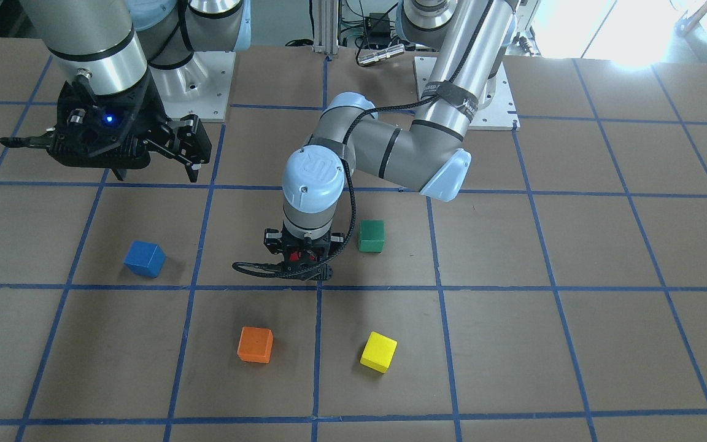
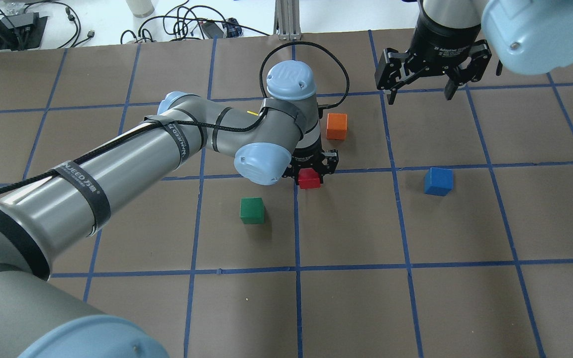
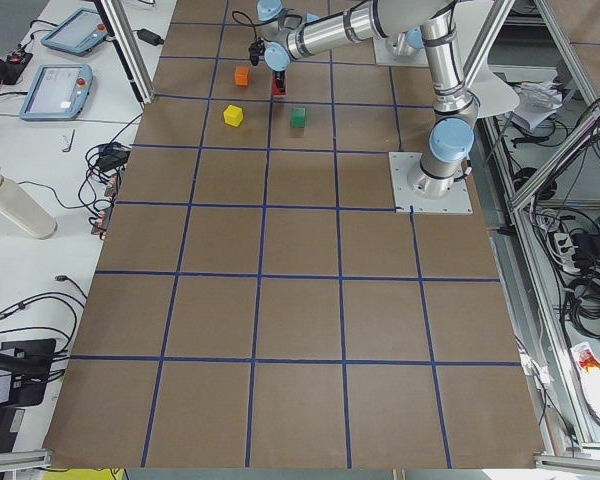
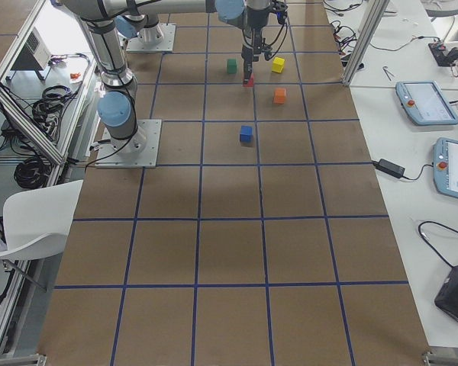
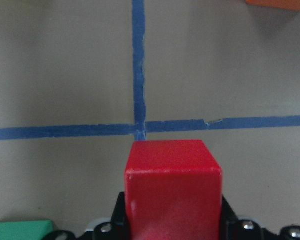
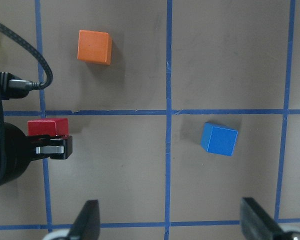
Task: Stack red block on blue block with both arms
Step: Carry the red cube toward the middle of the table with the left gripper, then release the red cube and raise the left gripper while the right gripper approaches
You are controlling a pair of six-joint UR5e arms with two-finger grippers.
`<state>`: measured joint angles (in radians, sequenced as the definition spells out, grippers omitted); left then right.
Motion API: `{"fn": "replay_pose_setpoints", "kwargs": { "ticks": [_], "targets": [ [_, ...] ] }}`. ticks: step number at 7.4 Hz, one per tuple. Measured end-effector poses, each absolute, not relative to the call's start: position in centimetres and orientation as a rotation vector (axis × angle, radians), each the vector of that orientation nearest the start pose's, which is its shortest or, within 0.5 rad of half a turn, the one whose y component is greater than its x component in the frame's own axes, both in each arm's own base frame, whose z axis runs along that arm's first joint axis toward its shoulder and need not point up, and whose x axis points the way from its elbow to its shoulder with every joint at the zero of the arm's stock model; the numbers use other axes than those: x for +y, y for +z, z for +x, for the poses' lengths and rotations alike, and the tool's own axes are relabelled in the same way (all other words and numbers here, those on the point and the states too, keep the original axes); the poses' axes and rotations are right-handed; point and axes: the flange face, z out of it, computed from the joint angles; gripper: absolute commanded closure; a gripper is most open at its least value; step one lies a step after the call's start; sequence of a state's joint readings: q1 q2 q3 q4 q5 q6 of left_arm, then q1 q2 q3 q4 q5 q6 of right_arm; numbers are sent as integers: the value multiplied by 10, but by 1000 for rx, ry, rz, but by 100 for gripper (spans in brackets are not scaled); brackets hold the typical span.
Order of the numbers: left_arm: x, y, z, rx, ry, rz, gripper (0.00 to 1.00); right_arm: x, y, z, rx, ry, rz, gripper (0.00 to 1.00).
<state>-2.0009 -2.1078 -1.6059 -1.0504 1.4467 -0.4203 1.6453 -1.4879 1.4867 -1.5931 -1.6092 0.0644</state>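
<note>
Left gripper point(image 2: 310, 172): pinching the red block point(image 2: 309, 181) from both sides, pointing straight down, so the block hangs square for a flat set-down.
Red block: in that grip, at a tape crossing mid-surface point(image 2: 366, 298), between the orange cube point(image 2: 336, 126) and the green cube point(image 2: 252, 210). It is lifted clear.
Blue block point(image 2: 438, 181): alone on the surface, well apart from the red block on the right arm's side, turned slightly against the grid.
Right gripper point(image 2: 420, 92): spread wide and empty, held high beyond the blue block and not touching it; likely parked to leave the approach open or to take a hand-over.
Step, as judged: grasp done, release near this spot just ahead.
Risk: the blue block's skew may call for a wrist turn before stacking.
</note>
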Motion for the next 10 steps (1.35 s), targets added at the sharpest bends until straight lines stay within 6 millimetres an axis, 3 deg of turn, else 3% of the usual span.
{"fn": "replay_pose_setpoints", "kwargs": {
  "ticks": [2, 4, 6, 8, 10],
  "targets": [
    [-519, 205, -413, 3229, 152, 5, 0, -518, 489, 168, 3178, -42, -15, 0],
    [-522, 202, -416, 3221, 144, 6, 0, -518, 488, 168, 3178, -33, -14, 0],
    [-530, 229, -405, 3237, 89, -6, 0, -518, 487, 169, 3177, -27, -15, 0],
    [-553, 263, -351, 3238, 76, -92, 0, -515, 479, 173, 3168, 0, 8, 0],
    [-565, 304, -279, 3226, 135, -71, 0, -508, 456, 198, 3162, 43, 49, 0]
  ]
}}
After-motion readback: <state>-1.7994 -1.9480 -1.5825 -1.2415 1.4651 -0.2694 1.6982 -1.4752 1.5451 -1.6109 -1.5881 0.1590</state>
